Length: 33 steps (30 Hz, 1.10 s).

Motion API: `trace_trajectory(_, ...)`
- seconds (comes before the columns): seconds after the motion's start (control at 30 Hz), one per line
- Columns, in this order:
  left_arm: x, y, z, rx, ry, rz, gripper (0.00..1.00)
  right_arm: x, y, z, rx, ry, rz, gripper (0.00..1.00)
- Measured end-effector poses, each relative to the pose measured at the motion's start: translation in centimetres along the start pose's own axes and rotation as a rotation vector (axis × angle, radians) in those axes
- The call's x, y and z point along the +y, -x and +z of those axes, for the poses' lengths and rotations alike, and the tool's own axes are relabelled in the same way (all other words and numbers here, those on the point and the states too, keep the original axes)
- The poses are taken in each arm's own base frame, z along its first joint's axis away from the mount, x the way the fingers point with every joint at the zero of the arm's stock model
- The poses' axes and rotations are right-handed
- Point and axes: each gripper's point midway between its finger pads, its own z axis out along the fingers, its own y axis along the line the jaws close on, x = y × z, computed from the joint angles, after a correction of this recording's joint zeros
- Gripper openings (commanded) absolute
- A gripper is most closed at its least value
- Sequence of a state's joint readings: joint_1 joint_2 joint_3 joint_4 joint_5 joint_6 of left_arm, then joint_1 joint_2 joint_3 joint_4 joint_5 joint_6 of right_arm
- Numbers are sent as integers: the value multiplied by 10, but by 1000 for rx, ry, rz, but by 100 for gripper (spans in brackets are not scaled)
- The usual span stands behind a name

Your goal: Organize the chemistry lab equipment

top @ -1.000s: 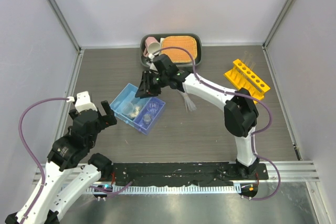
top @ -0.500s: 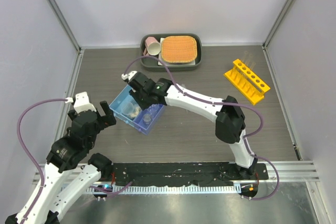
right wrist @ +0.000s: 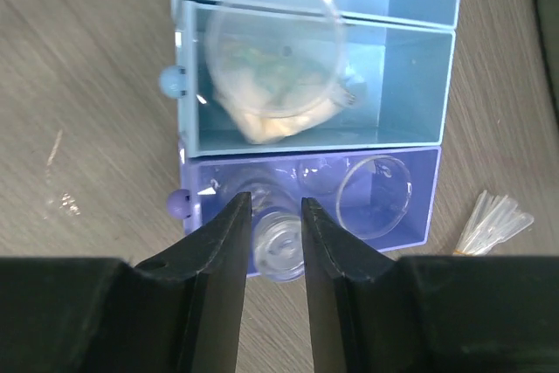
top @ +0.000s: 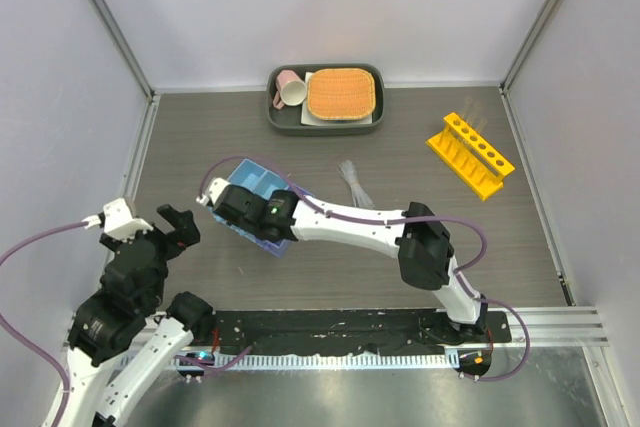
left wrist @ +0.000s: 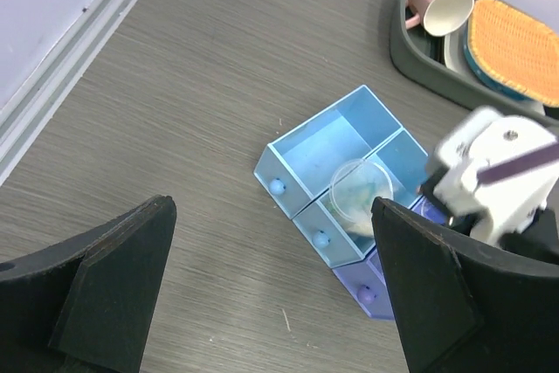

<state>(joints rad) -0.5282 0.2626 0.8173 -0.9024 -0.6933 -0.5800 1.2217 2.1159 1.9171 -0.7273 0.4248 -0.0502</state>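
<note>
The blue three-compartment tray (top: pixel 248 173) lies left of centre, mostly under my right arm. My right gripper (right wrist: pixel 272 207) hangs over its purple end compartment (right wrist: pixel 410 216), part open above a small clear beaker (right wrist: pixel 279 252). One more clear beaker lies in that compartment. The middle compartment holds a wide clear vessel (right wrist: pixel 275 45) over something pale. Clear pipettes (top: pixel 355 183) lie on the table right of the tray. The yellow tube rack (top: pixel 470 152) sits far right. My left gripper (left wrist: pixel 275 303) is open, near-left of the tray (left wrist: pixel 325 139).
At the back, a dark tray (top: pixel 292 123) holds a pink mug (top: pixel 290 90) and an orange woven mat (top: pixel 342 93). Walls close in the left, right and back. My right arm (top: pixel 350 225) stretches across the middle of the table.
My right gripper has moved slightly nearer and lower, ending over the tray's purple compartment. My left arm has shifted only slightly.
</note>
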Motion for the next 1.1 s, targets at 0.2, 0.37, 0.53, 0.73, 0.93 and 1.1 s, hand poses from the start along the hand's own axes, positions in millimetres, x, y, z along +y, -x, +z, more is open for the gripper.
trace_trajectory(0.2,17,13,-13,-85,22,-91,100,24,11,-17,-44,-27,-134,41)
trace_trajectory(0.37,26,18,-17,-110,50,-111,100,30,21,-22,-71,-77,-223,41)
trace_trajectory(0.53,34,19,-20,-128,75,-130,100,31,28,-7,-80,-115,-291,41)
trace_trajectory(0.73,41,23,-24,-157,93,-174,100,43,23,17,-57,-117,-373,41)
trace_trajectory(0.93,46,24,-26,-163,118,-189,100,48,27,30,-61,-120,-409,40)
trace_trajectory(1.1,48,24,-26,-165,126,-189,100,41,34,30,-74,-128,-407,38)
